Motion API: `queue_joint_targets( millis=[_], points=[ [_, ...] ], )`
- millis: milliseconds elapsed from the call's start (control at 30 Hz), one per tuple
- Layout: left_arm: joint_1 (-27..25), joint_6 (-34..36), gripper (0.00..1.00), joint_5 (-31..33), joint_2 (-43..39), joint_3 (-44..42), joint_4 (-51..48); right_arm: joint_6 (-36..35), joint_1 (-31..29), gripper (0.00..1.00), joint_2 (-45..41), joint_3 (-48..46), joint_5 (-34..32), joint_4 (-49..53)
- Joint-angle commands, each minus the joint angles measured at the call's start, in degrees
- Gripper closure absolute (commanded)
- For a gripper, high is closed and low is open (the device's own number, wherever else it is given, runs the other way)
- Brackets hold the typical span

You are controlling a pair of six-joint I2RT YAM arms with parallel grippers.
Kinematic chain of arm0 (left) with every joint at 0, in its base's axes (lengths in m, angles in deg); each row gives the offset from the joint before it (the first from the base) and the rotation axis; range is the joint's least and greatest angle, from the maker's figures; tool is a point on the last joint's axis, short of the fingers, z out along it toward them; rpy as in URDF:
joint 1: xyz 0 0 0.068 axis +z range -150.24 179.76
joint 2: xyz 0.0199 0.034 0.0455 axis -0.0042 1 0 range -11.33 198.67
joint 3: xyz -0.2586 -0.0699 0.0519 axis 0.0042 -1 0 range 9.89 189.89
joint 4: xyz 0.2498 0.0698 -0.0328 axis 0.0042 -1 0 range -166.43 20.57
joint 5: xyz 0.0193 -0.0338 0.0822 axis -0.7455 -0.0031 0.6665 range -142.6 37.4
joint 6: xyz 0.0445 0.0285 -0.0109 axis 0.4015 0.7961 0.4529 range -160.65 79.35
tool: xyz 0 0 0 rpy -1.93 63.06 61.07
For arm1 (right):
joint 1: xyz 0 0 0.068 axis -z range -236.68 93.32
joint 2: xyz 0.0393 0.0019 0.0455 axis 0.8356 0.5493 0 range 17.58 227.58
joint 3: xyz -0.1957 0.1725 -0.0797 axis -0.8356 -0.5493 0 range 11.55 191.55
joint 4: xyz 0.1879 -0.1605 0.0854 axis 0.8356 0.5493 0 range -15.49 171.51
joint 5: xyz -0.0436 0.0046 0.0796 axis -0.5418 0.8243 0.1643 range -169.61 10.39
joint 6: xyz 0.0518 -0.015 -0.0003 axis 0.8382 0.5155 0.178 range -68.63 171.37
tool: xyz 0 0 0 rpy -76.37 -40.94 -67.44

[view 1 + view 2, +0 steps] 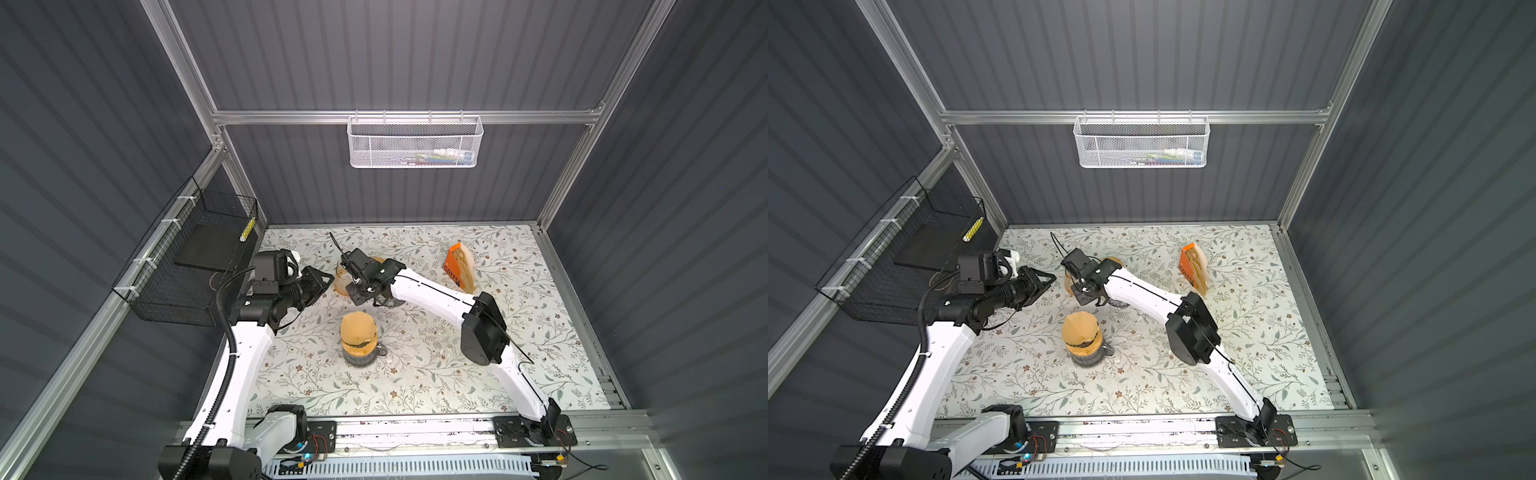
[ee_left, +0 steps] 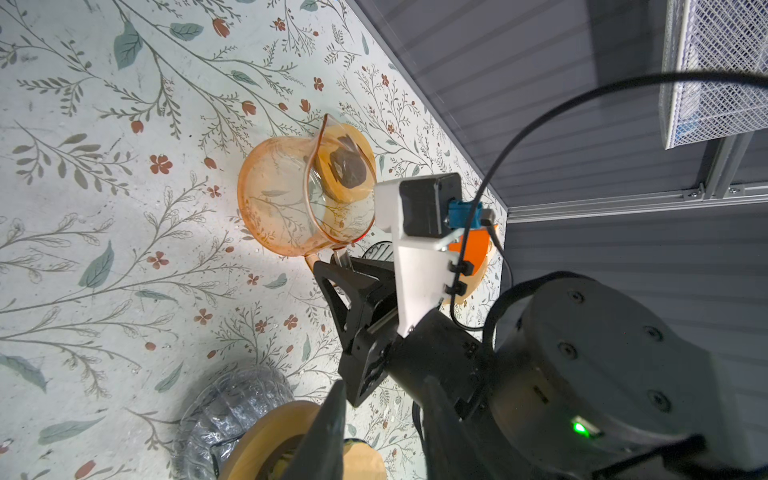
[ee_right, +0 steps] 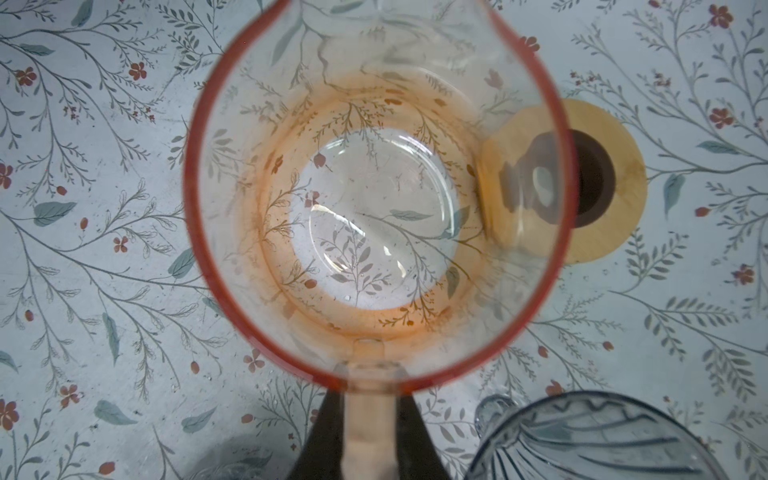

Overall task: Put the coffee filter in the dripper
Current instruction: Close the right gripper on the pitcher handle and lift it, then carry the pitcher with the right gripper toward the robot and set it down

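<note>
A tan paper coffee filter (image 1: 356,326) (image 1: 1079,326) stands up out of the wood-collared dripper (image 1: 359,350) (image 1: 1084,350) at the table's middle; the dripper rests on ribbed glass. Farther back, my right gripper (image 3: 370,432) (image 1: 359,286) is shut on the handle of an upright orange glass carafe (image 3: 374,187) (image 1: 343,280) (image 2: 282,203); I cannot tell whether the carafe touches the table. My left gripper (image 2: 386,440) (image 1: 330,276) hangs open and empty just left of the carafe, its fingers (image 2: 328,436) apart. The collar (image 2: 266,440) and filter (image 2: 365,463) show beyond them.
An orange COFFEE box of filters (image 1: 457,268) stands at the back right. A wooden lid (image 3: 627,187) lies beside the carafe, and a ribbed clear glass (image 3: 602,440) stands under the right arm. A black wire basket (image 1: 199,266) hangs left, a white mesh basket (image 1: 415,143) on the back wall.
</note>
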State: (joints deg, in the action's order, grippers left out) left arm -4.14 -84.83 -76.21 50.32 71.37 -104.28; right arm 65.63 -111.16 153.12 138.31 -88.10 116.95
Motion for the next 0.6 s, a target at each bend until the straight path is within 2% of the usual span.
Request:
queue_joint_targets(
  millis=[0, 567],
  points=[
    [0.39, 0.33, 0.68, -0.27, -1.05, 1.12, -1.35, -0.73, 0.18, 1.00, -3.49, -1.35, -1.91, -2.17],
    [0.39, 0.15, 0.67, -0.64, -1.25, 3.04, -2.85, -0.68, 0.84, 1.00, -10.94, -7.58, -3.92, -3.24]
  ],
)
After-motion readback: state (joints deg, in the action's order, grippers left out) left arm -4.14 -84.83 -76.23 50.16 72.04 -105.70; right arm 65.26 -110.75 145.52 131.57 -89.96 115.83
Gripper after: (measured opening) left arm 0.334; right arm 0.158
